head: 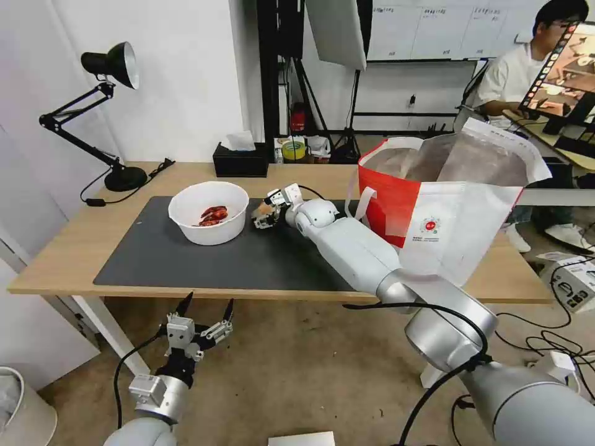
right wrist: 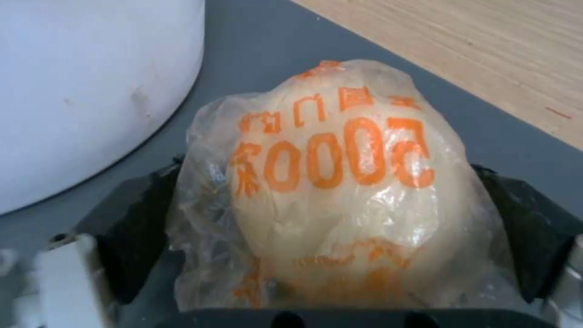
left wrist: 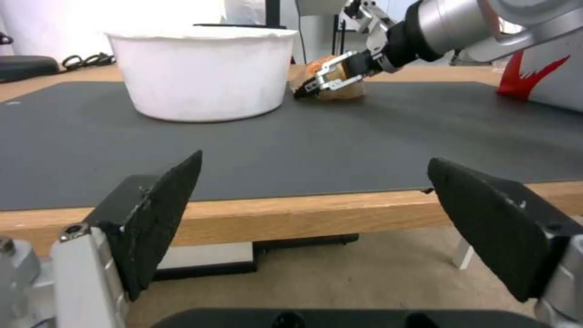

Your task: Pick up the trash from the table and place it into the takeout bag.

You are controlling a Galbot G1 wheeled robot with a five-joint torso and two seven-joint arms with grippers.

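Clear-wrapped beige lump sits on the dark grey mat, just beside the white bowl on the side toward the takeout bag. Right gripper straddles it: one pad on each flank, film bunched against both. Looks clamped on the lump or very close to it; lump's underside appears to rest on the mat, not lifted.

Step in hand, as I read it: secure the grasp, then lift. To do it well:
- squeeze the lump body, not just loose film, or it slips out of the wrap
- lift straight up first; the bowl wall is just beside one finger
- clear the bag's near rim before swinging across; the bag mouth is open and foil-lined but its top edge is floppy

Orientation: lump is roughly round, with no clear long axis or narrow end. Orange print faces up.

Bowl holds red scraps, not yet cleared. Bag stands on the bench at the robot's right, well apart from the lump.

Left gripper hovers in front of the bench's front edge, fingers spread, holding nothing.
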